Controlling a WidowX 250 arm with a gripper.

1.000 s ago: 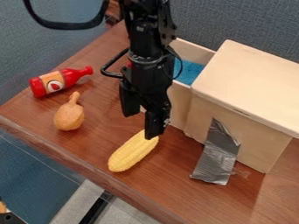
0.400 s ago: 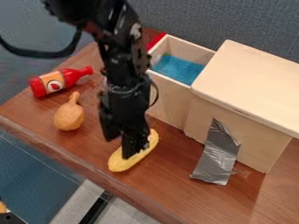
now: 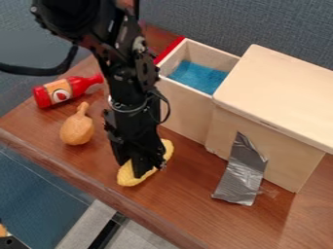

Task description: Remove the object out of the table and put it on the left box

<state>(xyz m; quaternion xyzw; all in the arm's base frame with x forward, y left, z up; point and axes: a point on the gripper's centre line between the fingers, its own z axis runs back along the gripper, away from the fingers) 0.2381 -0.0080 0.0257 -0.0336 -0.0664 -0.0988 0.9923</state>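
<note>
Corn (image 3: 127,179) is lying aslant on the brown table (image 3: 189,209), near its front edge, and your gripper (image 3: 138,168) is reaching down right over it, covering its middle while both ends are showing. You are seeing the claw up against the corn, but you cannot tell whether it is clamping it or standing apart around it. Your arm is coming in from the upper left, tilting down to the corn.

Beyond the corn, to the right of the arm, the open box (image 3: 185,109) is standing with a blue patch (image 3: 198,77) inside and a red strip (image 3: 170,48) along its far left edge. Right beside it, the lidded box (image 3: 280,82) is sitting, and silver tape (image 3: 239,175) is running from its front down onto the table. Left of your arm, a red bottle (image 3: 62,92) is lying on its side, and a brown drumstick-shaped toy (image 3: 77,129) is resting near it, stem pointing away from the front edge.
</note>
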